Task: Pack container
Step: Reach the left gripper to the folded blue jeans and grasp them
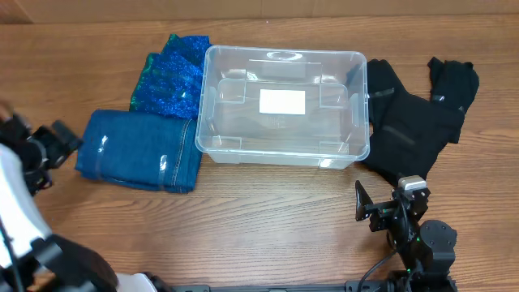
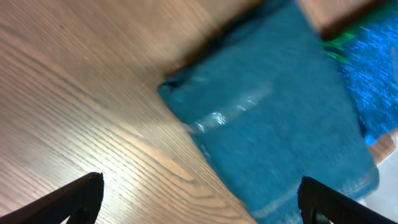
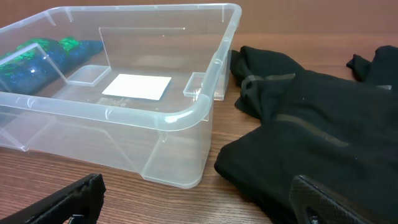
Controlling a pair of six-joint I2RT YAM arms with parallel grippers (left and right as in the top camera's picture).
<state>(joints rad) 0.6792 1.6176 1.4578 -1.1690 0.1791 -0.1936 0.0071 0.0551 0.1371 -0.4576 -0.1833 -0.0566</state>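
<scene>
Three bits of clothing were lying around the container [image 1: 243, 130], which sat upright on the wooden table [image 1: 268, 219], a bit behind the middle, open side up. You could see the white label [image 1: 282, 101] right through its clear base.

On its left side there was a folded pair of jeans [image 1: 139, 150] pushed up against the front-left corner. Behind the jeans was some sparkly blue-green fabric [image 1: 170, 73] tucked along the left wall. In the right wrist view that shiny stuff showed through the plastic. On the right side a black garment [image 1: 409, 122] was spread out flat, with its edge touching the right wall.

The left gripper [image 2: 200, 180] was out at the left side of the table, near the outer end of the jeans. Its two fingers were spread wide apart, and its camera looked down on the denim with wood grain beside it. That view was pretty blurry.

The right gripper [image 3: 199, 186] was low at the front right, just in front of the black garment and facing the container's front-right corner. Its fingers were also wide apart. Neither one was touching any clothing or the container as far as I could see.
</scene>
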